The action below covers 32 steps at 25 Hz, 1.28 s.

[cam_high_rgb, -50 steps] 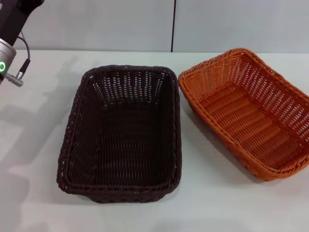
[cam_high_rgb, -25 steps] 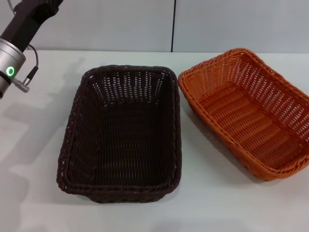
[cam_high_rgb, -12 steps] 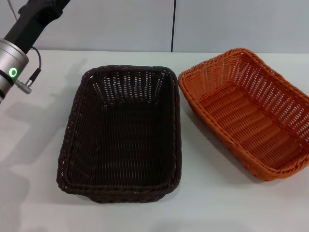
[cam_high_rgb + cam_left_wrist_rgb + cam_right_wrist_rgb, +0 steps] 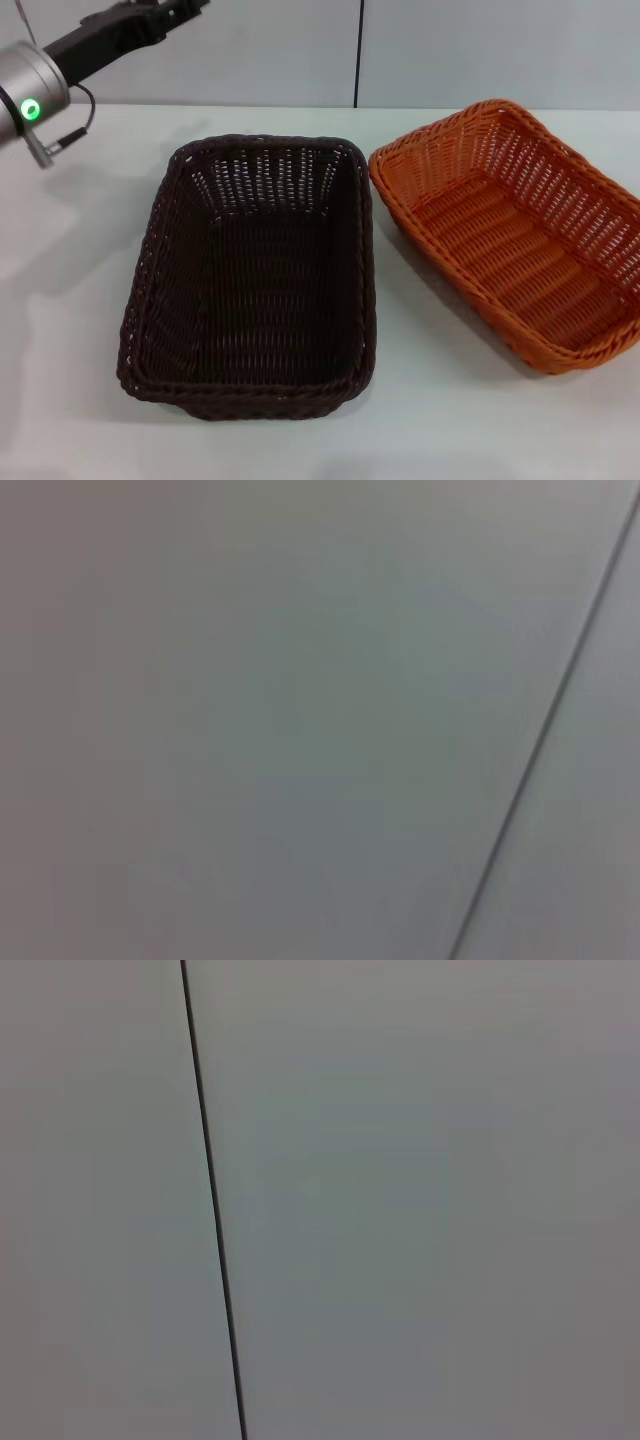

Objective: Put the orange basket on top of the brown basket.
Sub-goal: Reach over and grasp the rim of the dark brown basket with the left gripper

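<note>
White table (image 4: 60,330), left arm (image 4: 70,50) raised far-left, baskets apart

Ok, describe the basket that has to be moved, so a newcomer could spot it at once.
On the white table two empty woven baskets sit side by side. The orange basket is on the robot's right, angled. Its bright colour sets it apart from the brown basket.

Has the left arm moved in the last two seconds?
Yes. In the head view the left arm has swung down and to the right, its claw now past the brown basket's far left corner. Both baskets stayed put.
</note>
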Tool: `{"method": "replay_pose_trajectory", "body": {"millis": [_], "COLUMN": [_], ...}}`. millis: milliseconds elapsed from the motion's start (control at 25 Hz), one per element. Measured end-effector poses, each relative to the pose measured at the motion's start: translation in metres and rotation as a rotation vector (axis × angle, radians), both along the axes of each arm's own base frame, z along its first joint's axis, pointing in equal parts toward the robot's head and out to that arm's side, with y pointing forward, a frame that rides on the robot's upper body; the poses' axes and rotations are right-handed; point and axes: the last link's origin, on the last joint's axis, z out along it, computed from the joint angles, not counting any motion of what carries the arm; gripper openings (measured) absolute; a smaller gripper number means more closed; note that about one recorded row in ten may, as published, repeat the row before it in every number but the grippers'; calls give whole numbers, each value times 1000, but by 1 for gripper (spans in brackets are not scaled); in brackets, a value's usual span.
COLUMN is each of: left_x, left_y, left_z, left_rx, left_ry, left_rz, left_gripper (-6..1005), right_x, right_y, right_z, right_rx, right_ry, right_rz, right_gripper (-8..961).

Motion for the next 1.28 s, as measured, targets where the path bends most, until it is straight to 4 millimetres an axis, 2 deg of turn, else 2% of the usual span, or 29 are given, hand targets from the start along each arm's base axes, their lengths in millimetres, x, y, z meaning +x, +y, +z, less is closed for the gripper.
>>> {"method": "replay_pose_trajectory", "body": {"millis": [200, 280, 320, 520, 600, 760, 1080, 1280], "left_x": [13, 13, 20, 30, 30, 27, 17, 15], "left_y": [8, 8, 4, -9, -19, -31, -43, -44], "left_z": [29, 29, 40, 48, 48, 38, 16, 13], "left_rx": [-221, -221, -409, -530, -569, -621, -674, -680], "left_ry": [118, 118, 226, 385, 491, 576, 577, 572], "left_rz": [52, 52, 150, 252, 366, 462, 505, 510], "left_gripper": [862, 862, 862, 862, 862, 862, 862, 862], "right_x": [5, 7, 8, 11, 11, 11, 8, 8], "right_y": [-3, -5, -6, -9, -10, -9, -4, -2], "right_z": [-1, -1, -1, 1, 1, 1, 6, 7], "right_rx": [-6, -7, -7, 1, 1, 2, 2, 0], "right_ry": [4, 4, 5, 6, 6, 6, -4, -6], "right_rz": [-18, -25, -27, -38, -38, -37, -28, -27], "right_gripper": [840, 840, 840, 840, 840, 840, 840, 839]}}
